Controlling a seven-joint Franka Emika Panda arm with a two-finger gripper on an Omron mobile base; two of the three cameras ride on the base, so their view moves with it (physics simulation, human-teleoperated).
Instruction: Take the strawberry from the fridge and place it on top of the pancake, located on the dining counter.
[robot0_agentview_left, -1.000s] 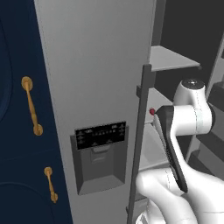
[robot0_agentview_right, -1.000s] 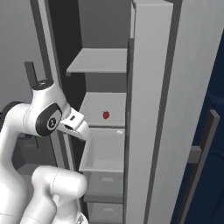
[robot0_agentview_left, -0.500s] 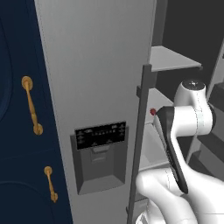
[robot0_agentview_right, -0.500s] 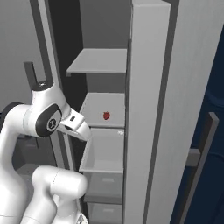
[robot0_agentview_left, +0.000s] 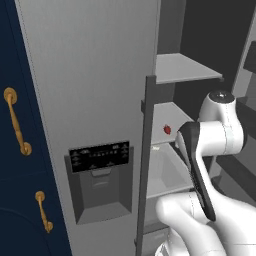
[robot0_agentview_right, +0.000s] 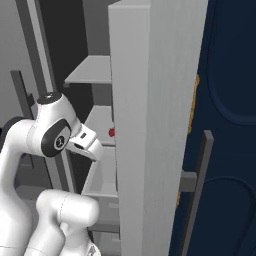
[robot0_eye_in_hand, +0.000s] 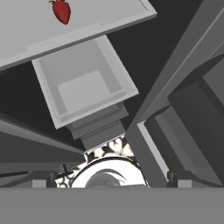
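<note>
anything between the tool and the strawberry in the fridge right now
Nothing visible blocks it. The strawberry lies alone on a bare grey shelf of the open fridge, above an open drawer bin. The tool's tips can be made out at the bottom of the hand view.

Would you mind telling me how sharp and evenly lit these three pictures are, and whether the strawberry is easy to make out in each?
Left base view: flat, even light, no glare; the strawberry is a small soft red dot on the fridge shelf. Right base view: slightly soft, and the door edge hides a small part of the fruit. Hand view: crisp and tilted, the strawberry clear at the top, dark gaps below the shelf.
</note>
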